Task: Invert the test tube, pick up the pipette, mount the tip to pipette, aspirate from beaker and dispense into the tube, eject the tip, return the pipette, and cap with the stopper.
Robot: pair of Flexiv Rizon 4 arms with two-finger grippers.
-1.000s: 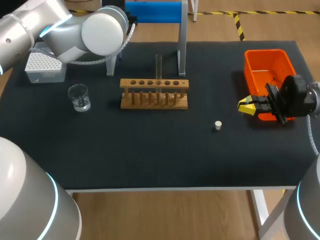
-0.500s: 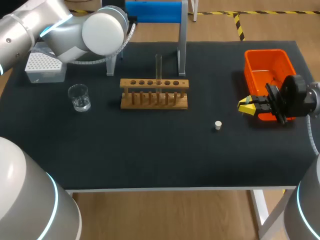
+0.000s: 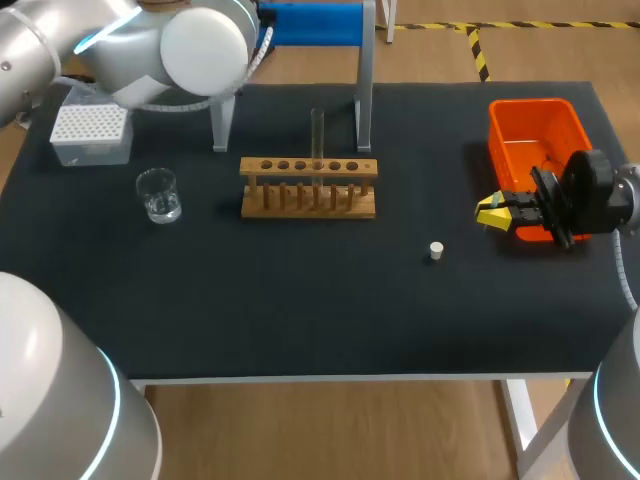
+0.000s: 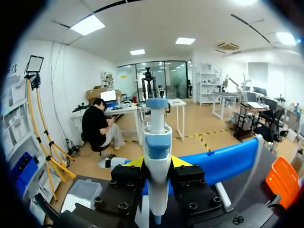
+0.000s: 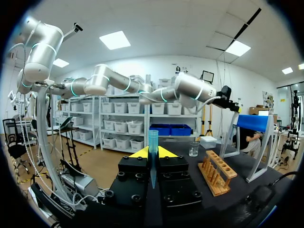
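Note:
In the left wrist view my left gripper (image 4: 157, 164) is shut on the white and blue pipette (image 4: 158, 137), which stands upright between its yellow tips just before the blue pipette stand (image 4: 223, 160). In the head view my left arm (image 3: 205, 50) hides this gripper at the stand (image 3: 305, 22). My right gripper (image 3: 497, 212) hovers beside the orange bin (image 3: 535, 135), shut on a translucent blue pipette tip (image 5: 152, 168). The test tube (image 3: 317, 135) stands in the wooden rack (image 3: 308, 187). The beaker (image 3: 158, 193) is left of the rack, and the white stopper (image 3: 436, 250) lies in front of it to the right.
A white tip box (image 3: 90, 130) sits at the back left, behind the beaker. The stand's grey legs (image 3: 364, 100) rise behind the rack. In the right wrist view the rack (image 5: 217, 173), beaker (image 5: 193, 149) and my left arm (image 5: 190, 90) lie ahead.
My left arm has lifted up and back at the stand, uncovering more of the tip box. The right arm has not moved.

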